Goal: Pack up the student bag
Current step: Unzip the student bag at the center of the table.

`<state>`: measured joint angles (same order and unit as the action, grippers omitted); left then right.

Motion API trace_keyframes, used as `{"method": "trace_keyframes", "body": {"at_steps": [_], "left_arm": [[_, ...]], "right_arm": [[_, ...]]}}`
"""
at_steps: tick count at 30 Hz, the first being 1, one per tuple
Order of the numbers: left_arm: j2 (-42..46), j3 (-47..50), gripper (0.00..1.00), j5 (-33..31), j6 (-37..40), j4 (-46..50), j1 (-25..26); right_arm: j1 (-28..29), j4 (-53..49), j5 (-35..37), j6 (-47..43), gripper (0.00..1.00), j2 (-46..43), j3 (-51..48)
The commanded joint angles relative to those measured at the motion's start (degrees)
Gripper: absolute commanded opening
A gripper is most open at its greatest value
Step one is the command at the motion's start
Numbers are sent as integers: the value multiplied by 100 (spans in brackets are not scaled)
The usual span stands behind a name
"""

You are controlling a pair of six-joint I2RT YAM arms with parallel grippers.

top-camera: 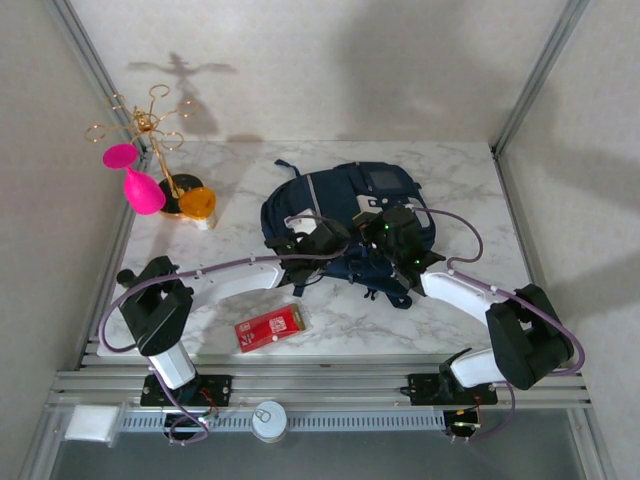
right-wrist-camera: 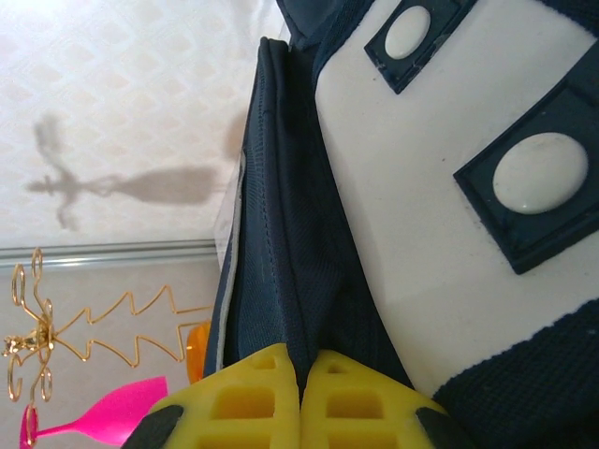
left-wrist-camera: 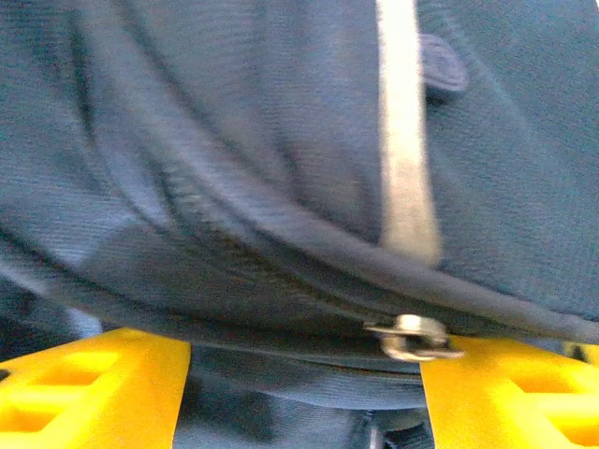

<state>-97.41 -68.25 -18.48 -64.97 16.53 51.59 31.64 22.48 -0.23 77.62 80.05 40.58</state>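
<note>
Navy fabric of the student bag (top-camera: 345,200) covers the middle of the marble table (top-camera: 455,185), and both arms reach in over its near side. The left gripper (left-wrist-camera: 304,374) stands well open, its yellow fingers (left-wrist-camera: 89,388) spread to either side of a dark seam; a metal zip pull (left-wrist-camera: 412,339) sits just at the inner edge of the right-hand finger, below a pale stripe (left-wrist-camera: 404,140). Nothing is clamped between them. The right gripper (right-wrist-camera: 301,383) is closed tight, its two yellow fingers meeting on a thin fold of the bag's navy edge, beside the grey-white patch (right-wrist-camera: 440,215). From above, the left gripper (top-camera: 310,238) and right gripper (top-camera: 388,235) lie close together on the bag. A red box (top-camera: 270,327) lies near the front edge. A gold wire rack (top-camera: 150,125), a pink glass (top-camera: 140,187) and an orange cup (top-camera: 197,203) crowd the far left corner. Bare marble lies to the bag's right, bounded by the frame post (top-camera: 530,75).
</note>
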Motion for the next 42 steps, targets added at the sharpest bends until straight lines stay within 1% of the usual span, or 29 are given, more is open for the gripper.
{"method": "trace_keyframes", "body": {"at_steps": [1, 3, 4, 6, 8, 10, 13, 17, 19, 23, 25, 29, 31, 33, 35, 39, 41, 42], "left_arm": [[566, 465, 65, -824, -334, 858, -164], [984, 699, 66, -961, -258, 830, -181], [1157, 765, 67, -924, -126, 760, -185], [1460, 824, 69, -705, 181, 675, -202], [1556, 730, 69, -467, 456, 724, -191], [1511, 510, 67, -353, 594, 909, -141], [1321, 161, 63, -43, 1192, 857, -55], [911, -296, 59, 82, 1988, 1014, -9], [817, -288, 56, 241, 2425, 783, 0], [509, -483, 53, -133, 2706, 998, -17], [344, -565, 51, -192, 2700, 1112, -52], [226, -448, 45, 41, 2899, 621, -117], [108, -523, 41, 4, 2958, 616, -170], [47, -519, 35, -45, 2975, 554, -231], [24, -464, 30, 142, 3048, 316, -305], [51, -392, 20, 192, 3188, 87, -343], [115, -322, 12, 198, 3322, -3, -352], [146, -275, 11, 195, 3385, -54, -361]], "right_arm": [[-136, 886, 118, 23, 0, -320, 97], [-140, 846, 144, -40, 0, -351, 100], [-141, 846, 146, -68, 0, -363, 99], [-136, 824, 155, -125, 0, -329, 121], [-139, 827, 131, -116, 0, -286, 134], [-138, 824, 87, -142, 0, -236, 181], [-133, 812, 51, -134, 0, -183, 220], [-140, 769, 75, -168, 0, -193, 239], [-140, 747, 77, -178, 0, -181, 240], [-137, 749, 63, -173, 0, -138, 249], [-140, 757, 63, -169, 0, -127, 249], [-134, 740, 36, -186, 0, -91, 284], [-138, 725, 48, -191, 0, -107, 276], [-137, 705, 56, -204, 0, -112, 259], [-140, 731, 42, -221, 0, -99, 241], [-153, 706, 16, -263, 0, -90, 222], [-188, 655, -3, -299, 0, -87, 215], [-198, 637, -12, -316, 0, -97, 214]]}}
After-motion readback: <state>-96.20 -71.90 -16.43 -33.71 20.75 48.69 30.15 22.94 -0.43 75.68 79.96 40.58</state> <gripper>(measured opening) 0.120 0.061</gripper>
